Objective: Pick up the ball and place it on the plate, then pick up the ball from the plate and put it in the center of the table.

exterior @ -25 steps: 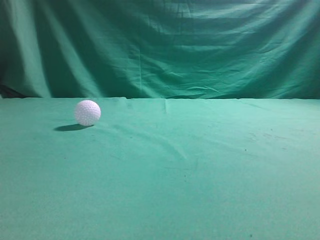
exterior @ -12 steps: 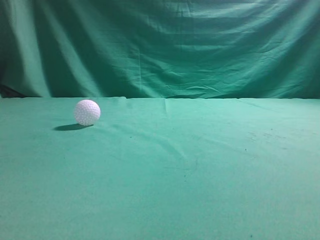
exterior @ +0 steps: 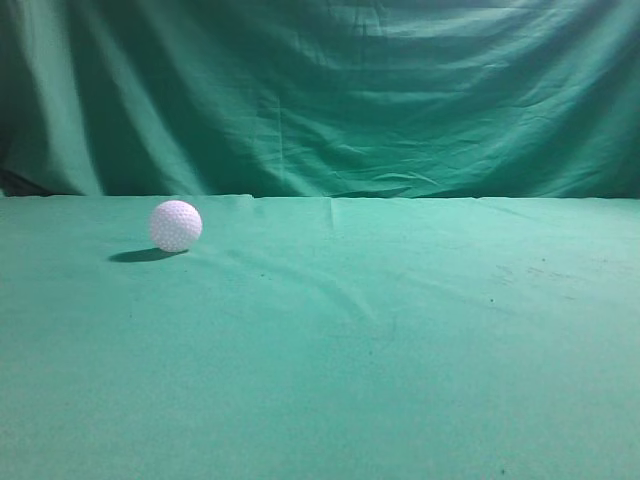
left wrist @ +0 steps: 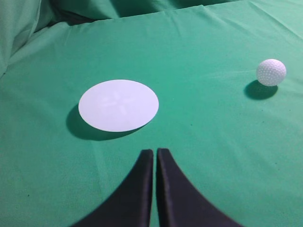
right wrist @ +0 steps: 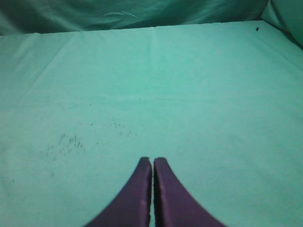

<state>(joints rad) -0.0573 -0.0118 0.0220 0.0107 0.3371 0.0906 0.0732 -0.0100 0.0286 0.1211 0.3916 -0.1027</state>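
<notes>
The white dimpled ball [exterior: 175, 225] rests on the teal-green table [exterior: 400, 330] at the left of the exterior view. It also shows in the left wrist view [left wrist: 271, 72], far right. A flat white round plate [left wrist: 118, 105] lies on the cloth ahead of my left gripper [left wrist: 155, 151], which is shut and empty, well short of both. My right gripper [right wrist: 152, 160] is shut and empty over bare cloth. Neither gripper shows in the exterior view, and the plate is out of that view.
A darker green draped curtain [exterior: 330, 90] hangs behind the table's far edge. A few faint dark specks [right wrist: 66, 141] mark the cloth ahead of the right gripper.
</notes>
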